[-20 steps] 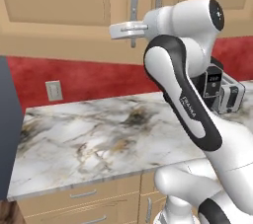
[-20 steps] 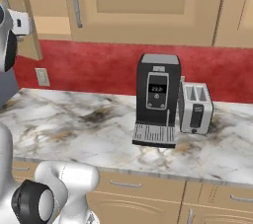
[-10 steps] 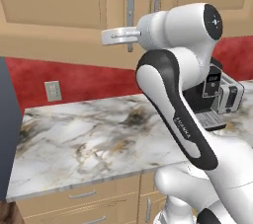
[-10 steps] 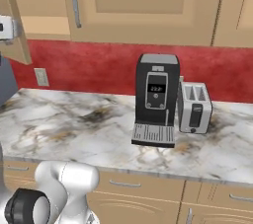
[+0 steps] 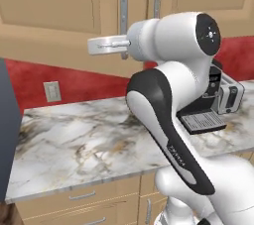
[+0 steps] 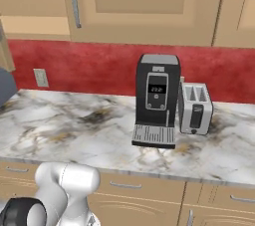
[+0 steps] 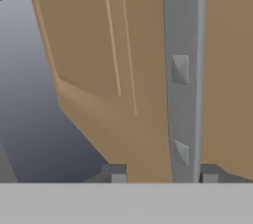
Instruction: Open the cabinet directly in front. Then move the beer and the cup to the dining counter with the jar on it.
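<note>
The cabinet (image 5: 59, 16) handle (image 7: 184, 70) stands vertical between the gripper (image 7: 163, 172) tips.

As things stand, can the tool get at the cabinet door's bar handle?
Probably yes. In the hand view the handle stands between the tool's two tips with nothing in the way, though contact can't be confirmed. The cabinet door looks swung out a little.

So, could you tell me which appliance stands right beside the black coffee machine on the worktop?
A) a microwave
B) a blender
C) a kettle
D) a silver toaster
D: a silver toaster with two slots on top stands just to the right of the coffee machine in the right base view, against the red wall.
</note>
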Tool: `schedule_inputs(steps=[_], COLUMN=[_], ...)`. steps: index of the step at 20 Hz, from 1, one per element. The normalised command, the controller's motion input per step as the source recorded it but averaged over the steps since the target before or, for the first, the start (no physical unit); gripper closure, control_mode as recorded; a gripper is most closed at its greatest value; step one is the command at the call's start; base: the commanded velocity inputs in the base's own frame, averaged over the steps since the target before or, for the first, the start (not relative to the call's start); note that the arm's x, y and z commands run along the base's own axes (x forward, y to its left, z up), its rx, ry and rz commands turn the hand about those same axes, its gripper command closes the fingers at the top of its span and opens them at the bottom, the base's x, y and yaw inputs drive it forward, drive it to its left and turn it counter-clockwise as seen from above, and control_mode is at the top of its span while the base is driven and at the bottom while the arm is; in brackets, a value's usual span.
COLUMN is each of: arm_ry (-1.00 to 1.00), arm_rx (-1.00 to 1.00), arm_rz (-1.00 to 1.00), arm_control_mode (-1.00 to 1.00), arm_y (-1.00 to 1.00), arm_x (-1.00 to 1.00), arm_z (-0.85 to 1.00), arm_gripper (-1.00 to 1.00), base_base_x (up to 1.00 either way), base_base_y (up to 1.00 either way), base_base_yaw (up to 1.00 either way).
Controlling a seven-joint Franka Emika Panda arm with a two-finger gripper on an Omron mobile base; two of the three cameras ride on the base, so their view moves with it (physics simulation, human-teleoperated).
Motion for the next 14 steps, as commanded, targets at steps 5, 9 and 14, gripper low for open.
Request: schedule_inputs(steps=[5,9,14], arm_ry=[0.00,-0.06,-0.21], arm_rx=[-0.03,-0.05,-0.08], arm_rz=[0.03,0.04,0.00], arm_control_mode=[-1.00,-1.00,-1.00], arm_y=[1.00,0.79,0.14], arm_x=[-0.44,-0.37,-0.21], arm_z=[-0.06,-0.12,-0.14], arm_gripper=[1.00,1.00,-1.00], base_base_x=[0.00,0.00,0.00], base_base_y=[0.00,0.00,0.00], base_base_yaw=[0.00,0.00,0.00])
